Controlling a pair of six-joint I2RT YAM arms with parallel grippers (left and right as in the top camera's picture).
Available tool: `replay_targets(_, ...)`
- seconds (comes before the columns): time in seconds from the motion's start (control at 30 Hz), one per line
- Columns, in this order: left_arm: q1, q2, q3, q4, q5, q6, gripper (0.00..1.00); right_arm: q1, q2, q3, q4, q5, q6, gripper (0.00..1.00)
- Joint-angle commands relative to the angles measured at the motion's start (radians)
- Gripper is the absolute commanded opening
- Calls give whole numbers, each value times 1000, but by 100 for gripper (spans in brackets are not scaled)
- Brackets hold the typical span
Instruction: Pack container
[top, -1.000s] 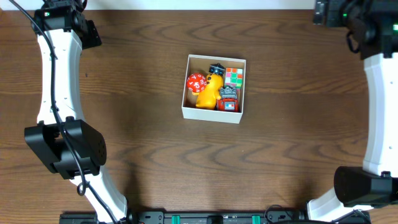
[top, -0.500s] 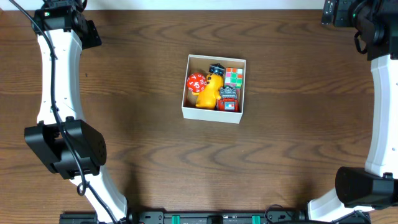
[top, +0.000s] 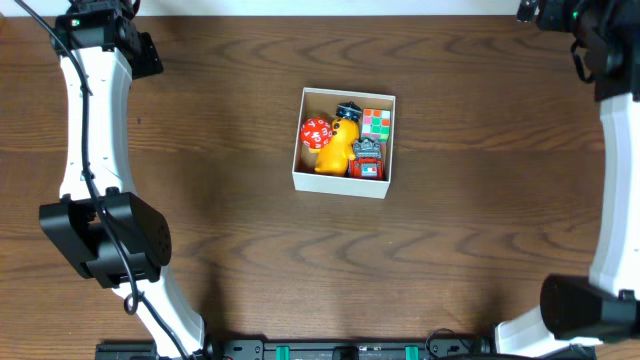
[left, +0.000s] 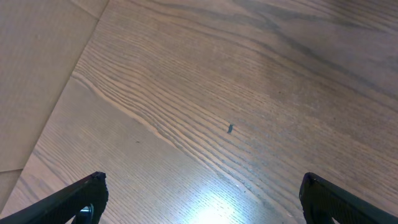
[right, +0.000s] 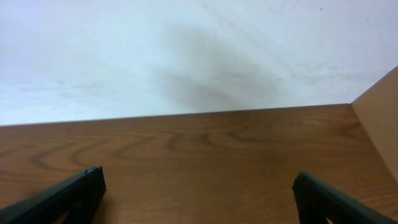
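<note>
I am looking down on a dark, wood-grained surface (top: 200, 230) that is filling the overhead view from edge to edge. In the right wrist view a plain white wall (right: 186, 50) is rising behind the surface's far edge. In the left wrist view a pale tan panel (left: 37, 68) is bordering the wood at a slant, with lamp glare pooling on the grain and a small dark speck (left: 229, 129) sitting alone.

The container (top: 340, 184) is lying near the middle of the surface, square to the camera. Its white walls are enclosing a red die (top: 316, 132), a yellow toy (top: 337, 148), a coloured puzzle cube (top: 376, 122) and a small red toy (top: 367, 162), all packed closely together.

The left pincer (left: 202, 190) is hanging over bare wood at the far left corner, its jaws standing spread wide with nothing between them. The right pincer (right: 198, 183) is facing the wall at the far right corner, likewise gaping wide and gripping nothing. Both are hanging well apart from the container, one on each side of it.
</note>
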Motion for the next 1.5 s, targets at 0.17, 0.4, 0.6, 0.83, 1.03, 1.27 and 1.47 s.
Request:
replay_targets(0.17,1,-4,15,-3,-20,-5,98,36,-250,-66,-35,-3,-33,99)
replay_targets(0.4,1,-4,15,-3,-20,-5,98,37,-533,-460,137,-33,-32,99)
replay_targets(0.6,1,-4,15,-3,-20,-5,98,37,-858,-990,498,-121,-33,99)
replay_targets(0.83,1,-4,15,-3,-20,-5,98,37,-1184,-1527,846,-181,-33,99)
replay_targets(1.03,1,-4,15,-3,-20,-5,98,37,-1344,-1786,1021,-199,-33,99)
replay_targets(1.27,1,-4,15,-3,-20,-5,98,37,-1492,-1928,1030,-214,-82,99)
replay_targets(1.47,1,-4,15,-3,-20,-5,98,51,-1561,-1988,1030,-214,-108,99)
